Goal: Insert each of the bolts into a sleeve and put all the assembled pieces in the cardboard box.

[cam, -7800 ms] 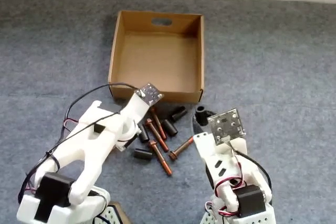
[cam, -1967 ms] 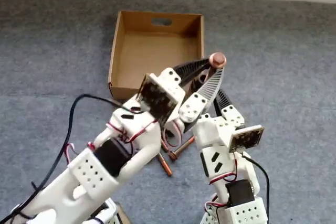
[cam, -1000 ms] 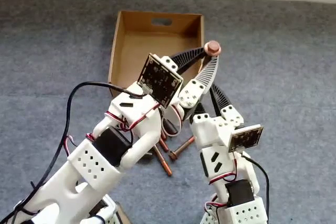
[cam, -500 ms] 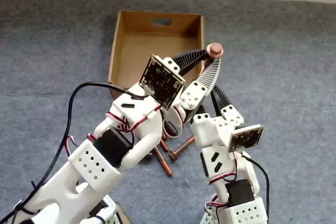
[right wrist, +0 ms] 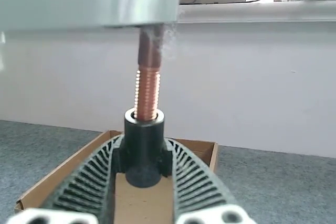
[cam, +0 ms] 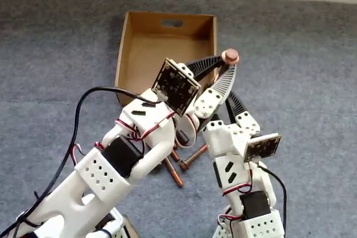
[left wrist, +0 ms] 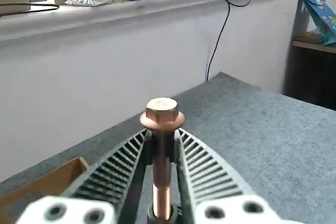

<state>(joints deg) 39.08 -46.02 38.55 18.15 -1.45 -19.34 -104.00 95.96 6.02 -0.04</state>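
My left gripper (cam: 226, 64) is raised over the near right corner of the cardboard box (cam: 164, 48) and is shut on a copper bolt (left wrist: 161, 145), which stands head up. The bolt's hex head (cam: 229, 56) sticks out past the fingertips. My right gripper (right wrist: 143, 153) is shut on a black sleeve (right wrist: 143, 148) held upright just below. The bolt's threaded end (right wrist: 147, 95) sits in the sleeve's top opening. In the high view the left arm hides the sleeve, with the right arm (cam: 234, 143) beneath it.
Loose copper bolts (cam: 191, 156) (cam: 174, 173) lie on the grey carpet between the two arm bases, partly under the left arm. The box is open-topped with bare cardboard inside. A white wall (right wrist: 252, 87) stands behind the table.
Both arms have lifted from the pile on the carpet, one with the bolt and one with the sleeve. Over the last second the bolt's head has drifted slightly toward the right arm.
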